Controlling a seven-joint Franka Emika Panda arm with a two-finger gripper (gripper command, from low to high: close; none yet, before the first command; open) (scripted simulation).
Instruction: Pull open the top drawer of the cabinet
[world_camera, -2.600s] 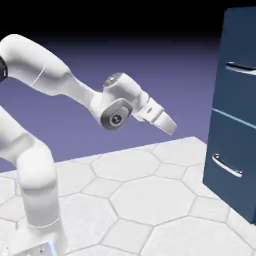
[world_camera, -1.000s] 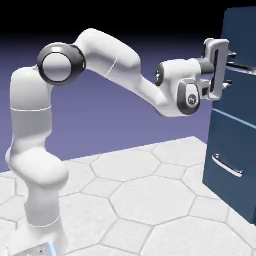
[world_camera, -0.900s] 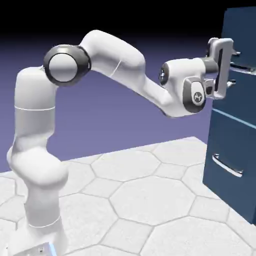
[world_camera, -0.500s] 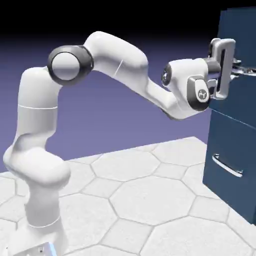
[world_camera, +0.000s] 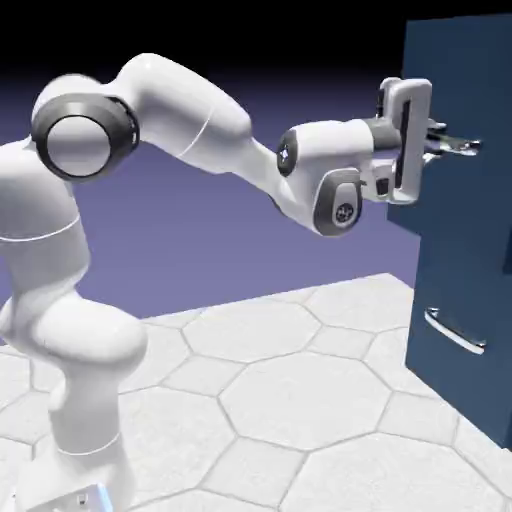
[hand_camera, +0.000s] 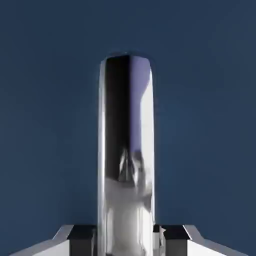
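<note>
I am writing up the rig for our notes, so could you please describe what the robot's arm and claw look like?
The arm is glossy white, built of thick rounded segments. Its joints carry dark grey rings and round grey end caps, one with a small pale emblem. The claw has a flat white body with dark edging; in the hand view its two small grey fingertips have dark inner pads. No cables show.

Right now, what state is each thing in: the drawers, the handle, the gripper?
Top drawer: partly pulled out, its front standing proud of the lower drawer's.
Top handle: clamped between the fingers.
Gripper: shut on the top handle.
Lower drawer: closed.
Lower handle: untouched.
</note>
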